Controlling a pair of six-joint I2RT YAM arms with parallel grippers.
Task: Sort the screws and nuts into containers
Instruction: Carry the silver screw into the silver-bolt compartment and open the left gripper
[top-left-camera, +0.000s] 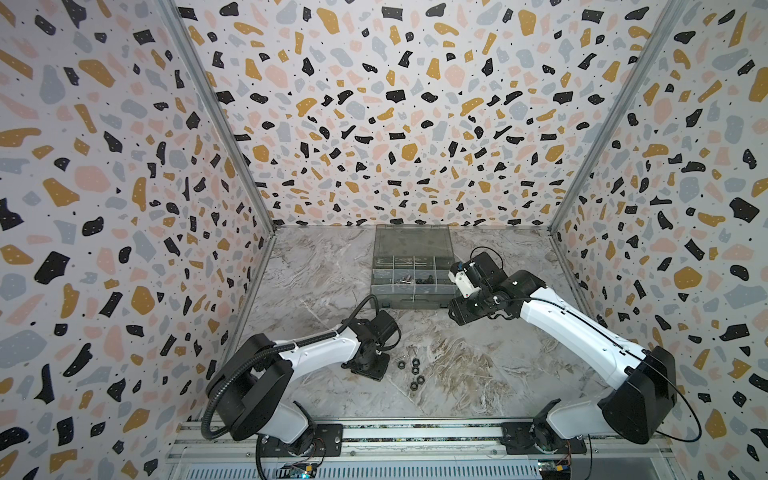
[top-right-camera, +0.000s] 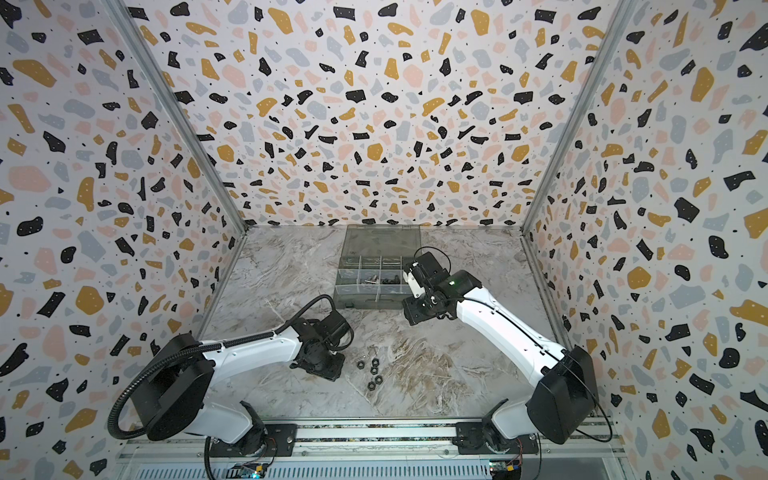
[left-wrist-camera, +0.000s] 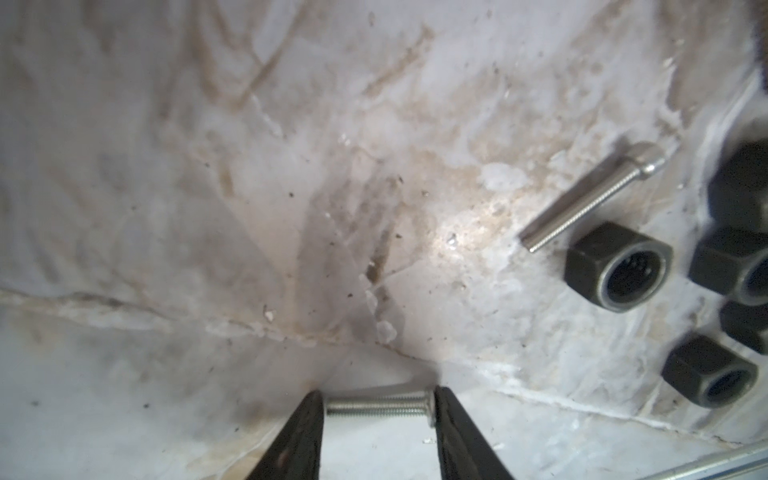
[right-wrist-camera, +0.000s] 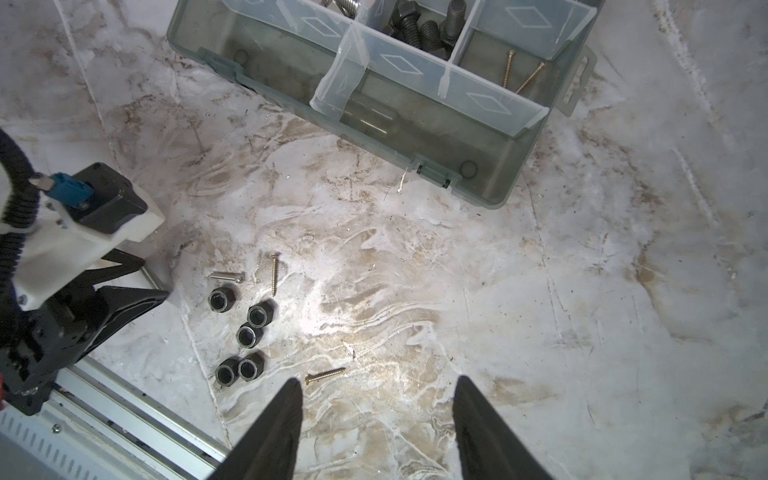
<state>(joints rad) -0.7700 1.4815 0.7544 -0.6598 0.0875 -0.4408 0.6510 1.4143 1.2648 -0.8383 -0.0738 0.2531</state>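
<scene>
My left gripper is shut on a thin silver screw, held end to end between the fingertips just over the marble table. Beside it lie another silver screw and several black nuts. In both top views the nuts lie just right of the left gripper. The right wrist view shows the nuts, two brass screws, and my right gripper open and empty above the table. The organiser box holds black bolts and brass screws in its containers.
The box stands at the back middle with its lid lying open behind it. The right arm hovers by the box's front right corner. An aluminium rail runs along the table's front edge.
</scene>
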